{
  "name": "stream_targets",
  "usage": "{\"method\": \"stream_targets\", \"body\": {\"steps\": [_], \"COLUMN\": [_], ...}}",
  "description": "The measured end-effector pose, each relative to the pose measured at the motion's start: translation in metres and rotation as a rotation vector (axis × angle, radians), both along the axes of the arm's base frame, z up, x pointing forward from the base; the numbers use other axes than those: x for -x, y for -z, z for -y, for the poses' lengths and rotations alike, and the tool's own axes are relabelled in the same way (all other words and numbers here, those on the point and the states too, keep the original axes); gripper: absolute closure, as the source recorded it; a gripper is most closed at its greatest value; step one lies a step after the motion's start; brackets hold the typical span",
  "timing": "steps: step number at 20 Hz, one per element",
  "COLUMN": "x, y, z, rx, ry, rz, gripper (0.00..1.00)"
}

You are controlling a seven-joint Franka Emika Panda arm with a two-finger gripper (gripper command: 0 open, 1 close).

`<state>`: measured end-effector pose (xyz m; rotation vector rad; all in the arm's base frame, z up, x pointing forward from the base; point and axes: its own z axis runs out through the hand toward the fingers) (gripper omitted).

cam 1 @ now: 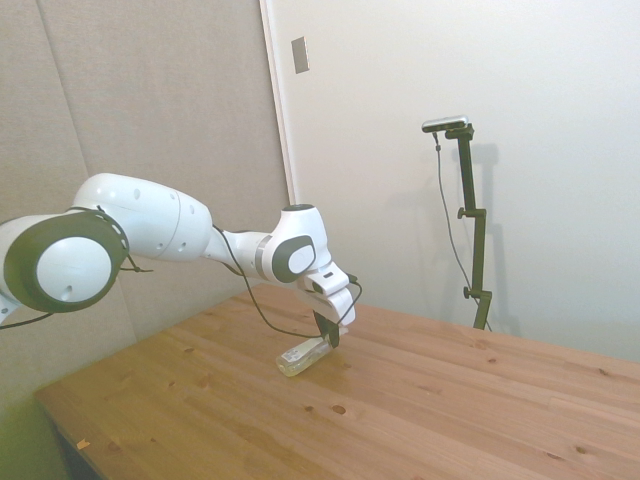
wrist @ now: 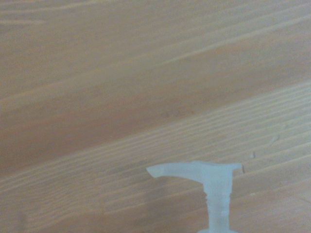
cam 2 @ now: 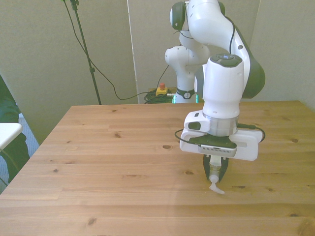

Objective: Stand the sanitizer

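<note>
Lying flat on the wooden table (cam 1: 450,400), the one sanitizer (cam 1: 303,355) sits toward the front view's right, directly beneath the single gripper (cam 2: 215,176). Its dark fingers (cam 2: 224,172) straddle the bottle near the neck; whether they press it I cannot tell. Likely light, smooth plastic, stiff enough to squeeze; the body just below the white pump top (wrist: 204,171) seems the best hold
</note>
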<state>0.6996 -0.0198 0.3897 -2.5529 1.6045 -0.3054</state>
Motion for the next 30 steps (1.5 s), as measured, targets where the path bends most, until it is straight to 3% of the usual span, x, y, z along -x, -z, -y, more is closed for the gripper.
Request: {"method": "stream_targets", "body": {"steps": [6, 11, 16, 25, 30], "x": [0.046, 0.080, 0.085, 0.047, 0.034], "y": [-0.061, -0.067, -0.077, -0.042, -0.019], "z": [-0.003, -0.001, 0.021, 0.012, 0.008], "rx": [0.095, 0.233, 0.346, 0.432, 0.453], "ry": [0.023, 0.089, 0.189, 0.305, 0.324], "rz": [0.230, 0.407, 0.527, 0.676, 0.701], "gripper": [1.00, 1.00, 1.00, 1.00, 1.00]}}
